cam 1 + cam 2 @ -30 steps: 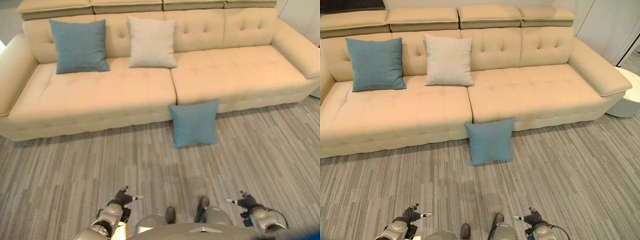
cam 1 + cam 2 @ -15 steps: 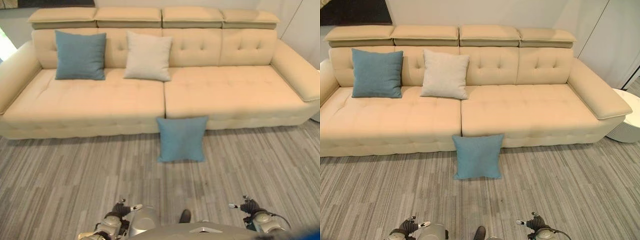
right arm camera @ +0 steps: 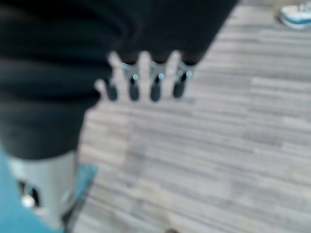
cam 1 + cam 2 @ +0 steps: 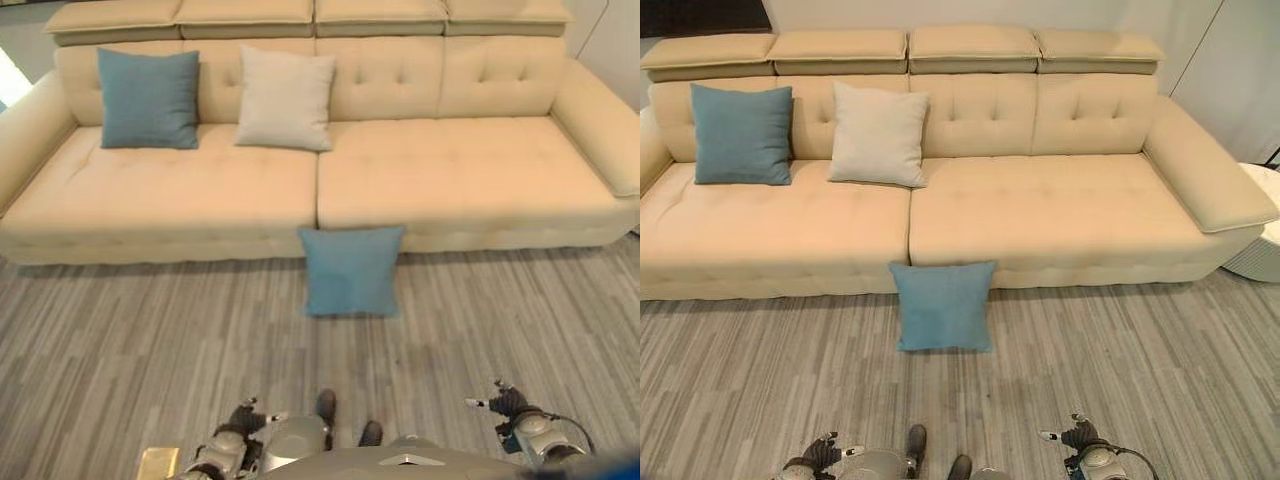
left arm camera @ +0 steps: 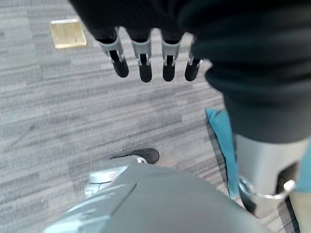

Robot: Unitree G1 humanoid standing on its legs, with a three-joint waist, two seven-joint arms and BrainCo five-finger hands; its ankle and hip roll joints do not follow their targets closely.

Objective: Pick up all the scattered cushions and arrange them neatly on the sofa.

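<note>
- Right, you've got three cushions in view: two on the sofa point(image 4: 450, 170), one on the floor point(image 4: 150, 340).
- Floor one is a blue cushion point(image 4: 350, 270), standing upright against the sofa's front face, right below the seam between the two seat sections. Its lower edge rests on the floor.
- On the seat, leaning on the backrest: second blue cushion point(image 4: 148, 98) towards the left end, cream cushion point(image 4: 285, 98) just beside it on its right. Small gap between the two; you can't tell if the corners touch.
- Right half of the sofa seat is bare upholstery.
- Cut off: sofa's left arm and right arm run out of the left eye view; the white round table point(image 4: 1260, 240) by the right arm is clipped at the edge in the right eye view.
- No readable writing or labels on anything you can see.
- Left hand point(image 5: 146, 58): fingers straight and relaxed, grasping nothing, well above the floor.
- Right hand point(image 3: 146, 82): fingers likewise extended, empty, but its wrist view is blurred so detail is poor.
- Both hands hang well apart from the floor cushion.
- Yellow square patch point(image 5: 68, 33) lies on the floor near the left hand; you can't make out what it is.
- A white shoe point(image 3: 296, 15) is partly visible at the edge of the right wrist view.
</note>
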